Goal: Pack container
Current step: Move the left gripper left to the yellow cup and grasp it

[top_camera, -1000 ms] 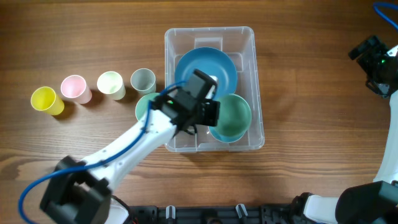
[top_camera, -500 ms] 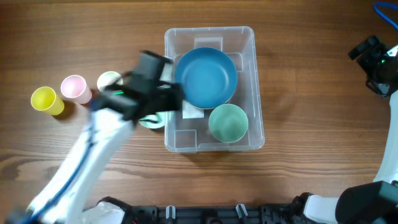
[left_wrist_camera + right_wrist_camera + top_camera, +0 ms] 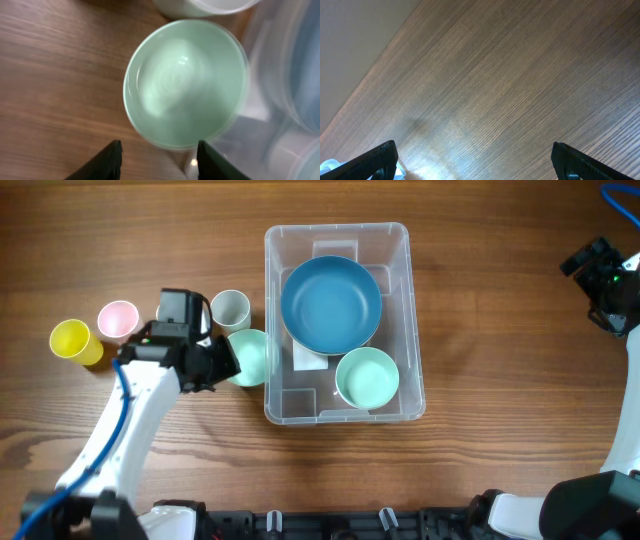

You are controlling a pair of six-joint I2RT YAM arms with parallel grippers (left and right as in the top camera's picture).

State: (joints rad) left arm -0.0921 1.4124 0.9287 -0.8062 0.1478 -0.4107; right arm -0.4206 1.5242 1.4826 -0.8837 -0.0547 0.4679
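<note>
The clear plastic container (image 3: 400, 240) stands mid-table and holds a blue bowl (image 3: 331, 304) and a mint green bowl (image 3: 367, 378). A second mint green bowl (image 3: 250, 357) sits on the table against the container's left wall; it fills the left wrist view (image 3: 185, 82). My left gripper (image 3: 222, 360) is open and empty just left of that bowl, its fingertips (image 3: 159, 155) apart, higher than the bowl's rim. My right gripper (image 3: 600, 275) is open and empty at the far right edge, over bare wood (image 3: 475, 160).
A row of cups stands left of the container: yellow (image 3: 73, 340), pink (image 3: 120, 321), pale green (image 3: 170, 310) partly under my left arm, and grey (image 3: 230, 309). The container's clear wall shows at the right of the left wrist view (image 3: 280, 75).
My left arm pulled back out of the container and swung left, and is still moving beside the mint bowl on the table. A mint bowl now rests in the container's front right corner. The right arm is unmoved.
</note>
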